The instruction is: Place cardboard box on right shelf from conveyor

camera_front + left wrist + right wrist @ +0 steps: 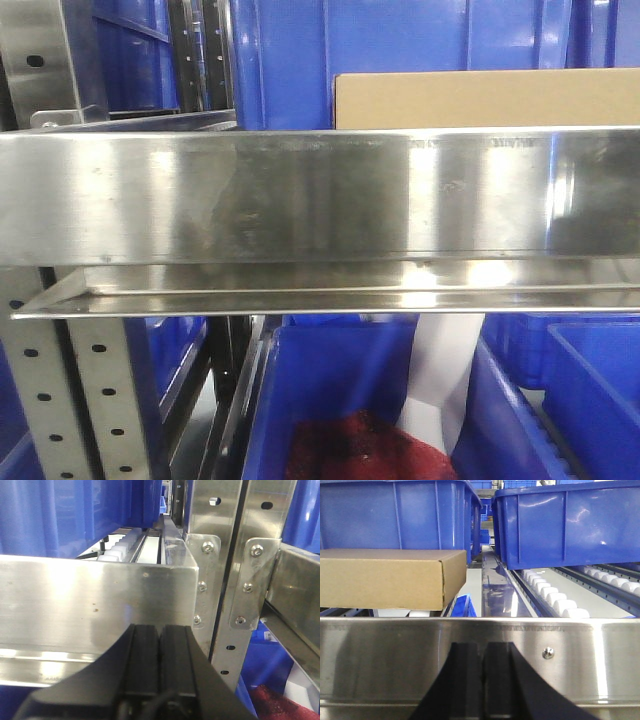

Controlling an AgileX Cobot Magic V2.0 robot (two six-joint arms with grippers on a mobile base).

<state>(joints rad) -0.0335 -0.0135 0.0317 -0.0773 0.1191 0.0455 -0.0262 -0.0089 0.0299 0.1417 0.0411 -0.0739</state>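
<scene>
The plain tan cardboard box (390,579) sat on the shiny stainless-steel shelf (600,650), just behind its front lip, up-left of the right pincer (482,680), long axis along the lip. Both pincers pressed together, empty; left pincer (159,665) farther off.

The plain tan cardboard box (385,577) is matt paperboard with smooth, unprinted faces; the shiny stainless-steel shelf lip (320,195) is brushed metal, glossy and faintly smudged; the perforated grey steel uprights (45,390) look duller; the deep blue plastic bins (570,527) are smooth and semi-glossy; the white plastic rollers (555,602) shine softly; the black grippers (159,655) look matt
</scene>
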